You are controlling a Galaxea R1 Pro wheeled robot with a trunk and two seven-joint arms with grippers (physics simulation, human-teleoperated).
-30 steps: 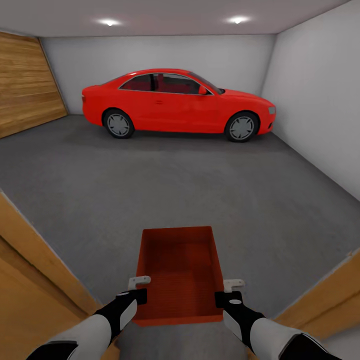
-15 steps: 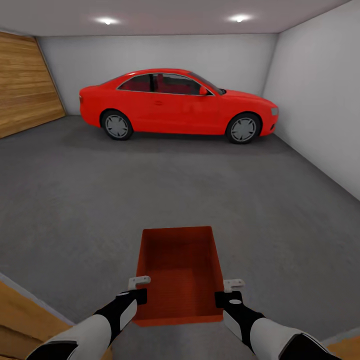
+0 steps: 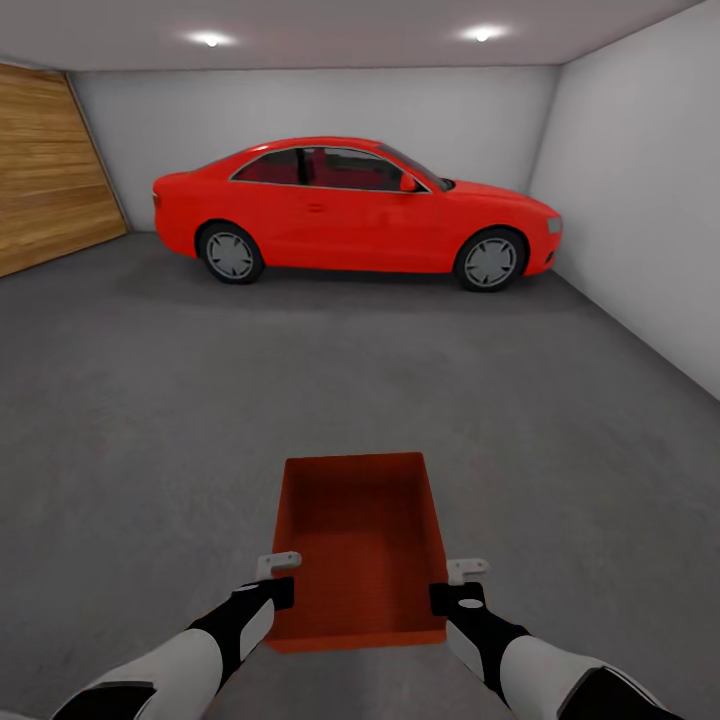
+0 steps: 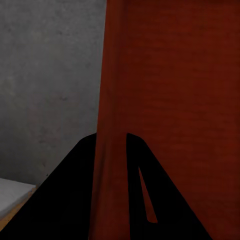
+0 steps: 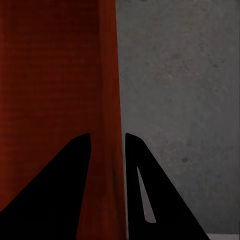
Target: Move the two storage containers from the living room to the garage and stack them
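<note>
We held bin point(image 3: 360, 540) level, both pincers point(image 3: 277, 572) point(image 3: 462, 578) clamped on its walls | lower gently onto floor point(image 3: 200, 400), short of car point(image 3: 350, 210).

We list an orange-red ribbed bin point(image 3: 358, 540) and a red car point(image 3: 355, 208). We note mottled dark grey floor point(image 3: 150, 400), white walls point(image 3: 640, 180), and a honey-coloured plank door point(image 3: 45, 180).

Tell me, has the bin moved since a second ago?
Yes. The bin sits unchanged between both grippers, but it has been carried forward into the garage: the wooden door frame has dropped out of view, and the car looms slightly larger.
</note>
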